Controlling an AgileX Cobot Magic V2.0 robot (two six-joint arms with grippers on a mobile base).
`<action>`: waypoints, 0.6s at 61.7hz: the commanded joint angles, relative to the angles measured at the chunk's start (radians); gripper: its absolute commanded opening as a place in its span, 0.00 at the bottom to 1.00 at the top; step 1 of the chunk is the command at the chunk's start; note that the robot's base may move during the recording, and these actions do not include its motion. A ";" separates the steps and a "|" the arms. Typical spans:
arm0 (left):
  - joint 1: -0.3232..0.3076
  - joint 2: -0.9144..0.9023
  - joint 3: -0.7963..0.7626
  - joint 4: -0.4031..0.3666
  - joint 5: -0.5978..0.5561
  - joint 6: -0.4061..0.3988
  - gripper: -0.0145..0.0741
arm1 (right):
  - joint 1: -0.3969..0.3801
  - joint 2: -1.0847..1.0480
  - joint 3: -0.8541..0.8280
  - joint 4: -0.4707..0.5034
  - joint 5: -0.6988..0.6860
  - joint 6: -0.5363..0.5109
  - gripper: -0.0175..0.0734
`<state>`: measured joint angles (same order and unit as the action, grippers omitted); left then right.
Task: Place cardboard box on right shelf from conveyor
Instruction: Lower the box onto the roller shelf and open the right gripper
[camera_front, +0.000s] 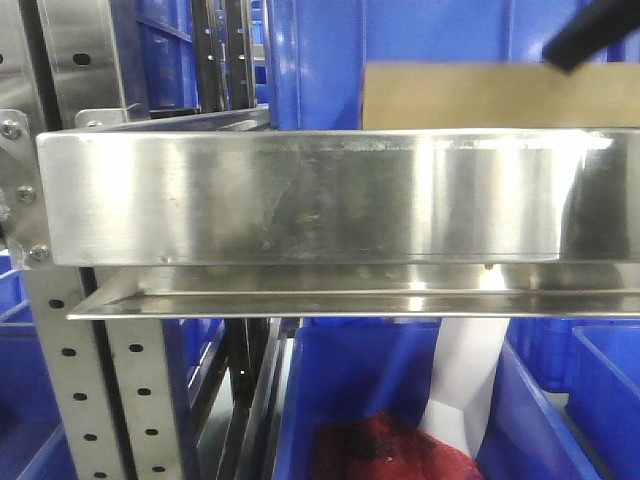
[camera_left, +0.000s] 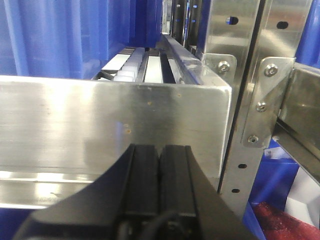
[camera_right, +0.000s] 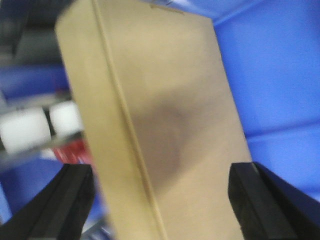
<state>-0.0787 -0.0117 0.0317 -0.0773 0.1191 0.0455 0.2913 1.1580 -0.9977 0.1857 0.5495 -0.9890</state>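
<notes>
cardboard box (camera_front: 500, 96) behind shelf lip (camera_front: 330, 195) (right)

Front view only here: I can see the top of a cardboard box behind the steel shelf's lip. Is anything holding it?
Observer: Yes. In the right wrist view the right pincer straddles the cardboard box, one finger on each side. It appears to be gripping, though that picture is blurred.
Operator: And the left arm?
Observer: The left pincer is shut and empty, facing a steel shelf front.
Operator: What lies behind that front?
Observer: A row of white rollers between rails.
</notes>
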 joint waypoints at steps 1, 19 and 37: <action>-0.006 -0.015 0.009 -0.006 -0.088 0.000 0.03 | 0.000 -0.070 -0.031 0.017 -0.085 0.177 0.89; -0.006 -0.015 0.009 -0.006 -0.088 0.000 0.03 | 0.000 -0.275 0.020 -0.175 -0.128 0.887 0.74; -0.006 -0.015 0.009 -0.006 -0.088 0.000 0.03 | 0.000 -0.577 0.225 -0.282 -0.169 1.164 0.33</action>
<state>-0.0787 -0.0117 0.0317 -0.0773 0.1191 0.0455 0.2913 0.6562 -0.7874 -0.0754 0.4767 0.1396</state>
